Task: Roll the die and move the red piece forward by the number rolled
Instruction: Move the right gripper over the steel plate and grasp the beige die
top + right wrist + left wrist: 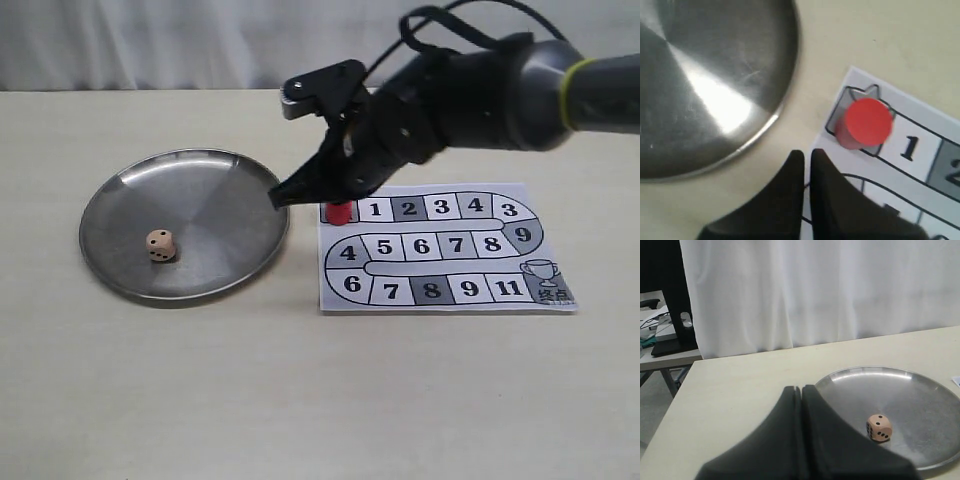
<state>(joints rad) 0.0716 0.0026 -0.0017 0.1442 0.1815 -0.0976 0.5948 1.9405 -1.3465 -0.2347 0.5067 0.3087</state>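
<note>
With the die [160,244] lying in the metal plate [230,200], the right gripper [807,152], fingers pressed together and empty, is hovering beside the red piece [867,122] at the board's [440,268] start, likely needing to open around the die next.

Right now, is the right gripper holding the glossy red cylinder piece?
No: the glossy red cylinder piece stands free on the paper board, apart from the right gripper, whose jaws are shut on nothing.

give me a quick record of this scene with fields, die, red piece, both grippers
die: lying in the metal plate, held by nothing
red piece: upright on the board, on the square just before 1
right gripper: shut, empty, tips near the red piece, not touching
left gripper: shut, empty
</note>
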